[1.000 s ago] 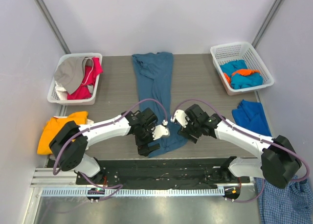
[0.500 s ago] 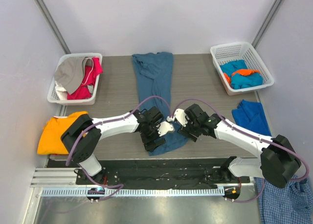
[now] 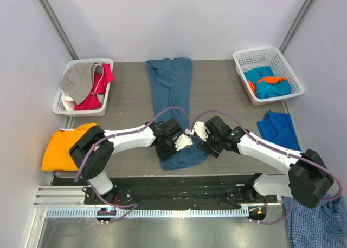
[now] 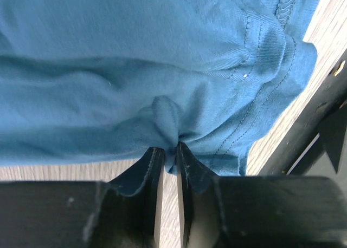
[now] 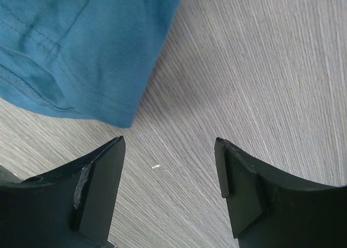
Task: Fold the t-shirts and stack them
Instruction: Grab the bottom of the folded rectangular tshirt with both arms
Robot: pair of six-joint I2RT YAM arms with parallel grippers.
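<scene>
A large dark teal-blue t-shirt (image 3: pixel 171 88) lies in a long strip down the middle of the table, its hem toward the arms. My left gripper (image 3: pixel 172 149) is at the hem's near left part. In the left wrist view the left gripper (image 4: pixel 167 148) is shut on a pinched fold of the teal fabric (image 4: pixel 162 53). My right gripper (image 3: pixel 202 144) hovers at the hem's right corner. It is open in the right wrist view (image 5: pixel 171 145), over bare wood, with the teal corner (image 5: pixel 81 47) just beyond its left finger.
A white basket (image 3: pixel 81 62) at back left holds grey and red clothes. Another basket (image 3: pixel 265 51) at back right holds turquoise and orange ones. An orange t-shirt (image 3: pixel 65 145) lies at the left edge, a blue garment (image 3: pixel 279 129) on the right, a checked shirt (image 3: pixel 314 221) at the near right.
My left gripper has shifted slightly right along the hem and closed on the teal fabric. The right gripper has stayed almost still and open.
</scene>
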